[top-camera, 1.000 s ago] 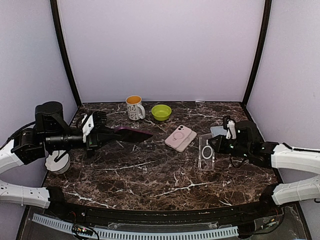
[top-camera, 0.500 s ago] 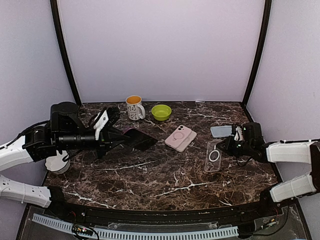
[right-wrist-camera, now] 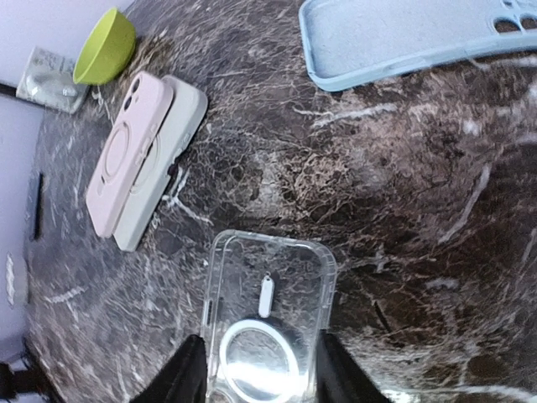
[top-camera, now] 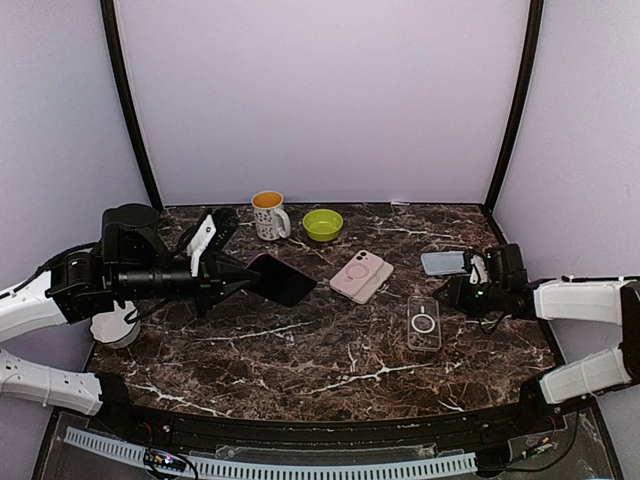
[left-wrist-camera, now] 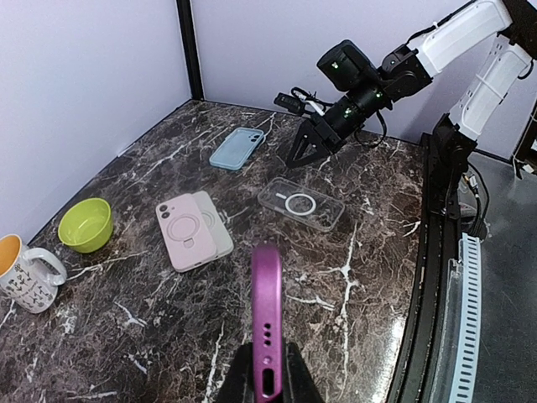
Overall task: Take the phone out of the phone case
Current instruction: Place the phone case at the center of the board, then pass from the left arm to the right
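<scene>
My left gripper [top-camera: 238, 278] is shut on a purple phone [top-camera: 281, 280], held above the table left of centre. The left wrist view shows the phone [left-wrist-camera: 267, 302] edge-on, its port end clamped between the two black fingers. The clear phone case [top-camera: 424, 323] lies flat on the marble at the right. My right gripper [top-camera: 452, 296] is open and low at the case's far end. In the right wrist view its fingers stand either side of the clear case [right-wrist-camera: 268, 311], which rests on the table.
A pink case lying on a grey one [top-camera: 361, 275] sits mid-table. A light blue case [top-camera: 443, 262] lies behind the right gripper. At the back stand a green bowl [top-camera: 322, 223] and a white mug [top-camera: 268, 214]. A white object [top-camera: 113, 327] sits at the left edge.
The right gripper opened and the clear case went from tilted in its grip to flat on the table. The left arm shifted right with the phone and turned its dark screen more toward the top external camera.
</scene>
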You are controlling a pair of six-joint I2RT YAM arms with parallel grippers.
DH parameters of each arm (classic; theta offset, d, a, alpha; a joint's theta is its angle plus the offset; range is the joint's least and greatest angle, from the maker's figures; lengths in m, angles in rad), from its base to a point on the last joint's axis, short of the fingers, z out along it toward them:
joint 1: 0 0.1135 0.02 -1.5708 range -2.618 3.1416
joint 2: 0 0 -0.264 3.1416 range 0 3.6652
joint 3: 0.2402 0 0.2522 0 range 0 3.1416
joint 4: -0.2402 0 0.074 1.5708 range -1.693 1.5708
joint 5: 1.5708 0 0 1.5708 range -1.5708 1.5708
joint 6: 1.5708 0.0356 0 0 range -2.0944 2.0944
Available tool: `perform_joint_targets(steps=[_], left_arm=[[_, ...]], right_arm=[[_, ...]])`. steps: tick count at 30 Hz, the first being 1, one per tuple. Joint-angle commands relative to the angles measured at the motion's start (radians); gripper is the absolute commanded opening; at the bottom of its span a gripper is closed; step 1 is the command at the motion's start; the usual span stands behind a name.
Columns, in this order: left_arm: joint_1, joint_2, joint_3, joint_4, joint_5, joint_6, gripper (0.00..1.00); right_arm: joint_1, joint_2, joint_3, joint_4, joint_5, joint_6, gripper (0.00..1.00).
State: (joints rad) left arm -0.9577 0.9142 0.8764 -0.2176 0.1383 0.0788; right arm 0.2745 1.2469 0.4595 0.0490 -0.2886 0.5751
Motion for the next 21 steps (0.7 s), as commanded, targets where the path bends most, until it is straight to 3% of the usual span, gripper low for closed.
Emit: perform_joint_targets(steps=[1,7,9,16,21], left_arm=[[0.0,0.005,0.029,0.069,0.018,-0.046,0.0],[0.0,0.057,0.028,0.091,0.003,-0.156,0.0],[0.0,0.081,0.028,0.105,-0.009,-0.213,0.0],[0.0,0.171,0.027,0.159,-0.117,-0.508,0.0],[0.0,0.225,0.04,0.192,-0.152,-0.7,0.0]], right_arm=[[-0.004,-0.053,0.067,-0.099,0.075,-0.058,0.61],[0.0,-0.112,0.125,-0.15,0.02,-0.105,0.75],[0.026,-0.146,0.122,-0.121,-0.023,-0.115,0.97],[0.228,-0.27,0.139,-0.054,-0.034,-0.189,0.99],[0.479,-0.334,0.112,0.069,0.105,-0.351,0.99]])
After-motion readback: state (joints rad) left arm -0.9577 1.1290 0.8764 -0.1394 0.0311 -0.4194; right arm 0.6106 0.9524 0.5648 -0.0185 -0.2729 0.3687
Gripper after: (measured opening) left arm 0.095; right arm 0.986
